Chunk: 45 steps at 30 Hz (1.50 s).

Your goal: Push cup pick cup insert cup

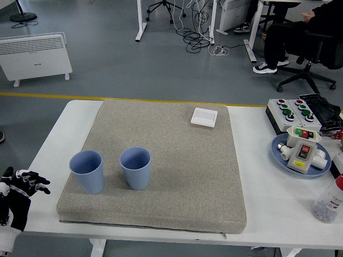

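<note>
Left robot hand: the black left robot hand with white fingertip joints sits at the lower left edge of the frame, over the counter's near left corner; its fingers are loosely spread and hold nothing.
Right robot hand: out of the frame.
Left cup: a ribbed light-blue plastic cup stands upright, mouth up, on the lower left part of the mat, near the left robot hand but apart from it.
Right cup: a second ribbed light-blue plastic cup stands upright just beside the first, to its right, with a narrow gap between them.
Mat: a thick square beige fabric mat covers the middle of the frame and carries both cups.
Counter: the white counter shows around the mat on all sides but the far one.
Small box: a flat white square box lies near the mat's upper right corner.
Right side: a round blue plate holding a white switch unit sits at right, below a grey button box.
Background: a white panel heater stands on the floor at upper left; a seated person's legs show at upper right.
</note>
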Each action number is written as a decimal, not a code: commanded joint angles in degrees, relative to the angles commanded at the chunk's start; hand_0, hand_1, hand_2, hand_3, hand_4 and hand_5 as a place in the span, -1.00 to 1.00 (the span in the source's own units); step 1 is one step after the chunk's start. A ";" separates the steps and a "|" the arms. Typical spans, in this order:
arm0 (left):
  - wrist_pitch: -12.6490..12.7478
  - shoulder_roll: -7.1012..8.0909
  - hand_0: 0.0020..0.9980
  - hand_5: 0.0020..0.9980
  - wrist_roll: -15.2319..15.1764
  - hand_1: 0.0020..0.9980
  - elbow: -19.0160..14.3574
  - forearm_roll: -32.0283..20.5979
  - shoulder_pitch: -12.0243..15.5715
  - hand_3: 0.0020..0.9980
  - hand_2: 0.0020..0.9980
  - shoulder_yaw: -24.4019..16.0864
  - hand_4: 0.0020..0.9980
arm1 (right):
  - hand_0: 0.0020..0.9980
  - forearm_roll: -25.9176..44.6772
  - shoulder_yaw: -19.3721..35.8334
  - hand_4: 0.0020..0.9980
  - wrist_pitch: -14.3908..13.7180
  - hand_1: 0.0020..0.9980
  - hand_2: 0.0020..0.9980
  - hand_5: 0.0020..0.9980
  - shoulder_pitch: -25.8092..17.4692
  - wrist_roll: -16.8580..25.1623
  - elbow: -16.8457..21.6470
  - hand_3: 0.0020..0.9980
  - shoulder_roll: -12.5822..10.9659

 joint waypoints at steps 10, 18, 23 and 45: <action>-1.06 -2.43 -0.23 1.00 0.00 -0.09 3.71 5.08 -2.40 -0.17 -0.11 3.02 0.10 | 0.50 0.02 -0.07 -0.80 0.06 0.22 0.17 0.15 -0.01 -0.02 0.00 0.16 0.00; -1.65 -3.45 -0.11 1.00 0.00 -0.07 6.14 4.23 -4.27 -0.17 -0.10 4.24 0.11 | 0.50 0.27 -0.25 -0.80 0.13 0.22 0.17 0.15 0.10 -0.09 0.00 0.16 -0.06; -2.12 -3.54 -0.11 1.00 0.00 -0.07 8.39 1.62 -6.29 -0.16 -0.09 5.44 0.11 | 0.50 0.28 -0.25 -0.80 0.14 0.22 0.17 0.15 0.18 -0.09 0.00 0.16 -0.09; -3.44 -3.82 -0.09 1.00 0.17 -0.06 16.54 6.20 -13.82 -0.15 -0.09 11.23 0.13 | 0.50 0.76 -0.46 -0.80 0.04 0.22 0.17 0.14 0.21 -0.04 0.00 0.16 0.07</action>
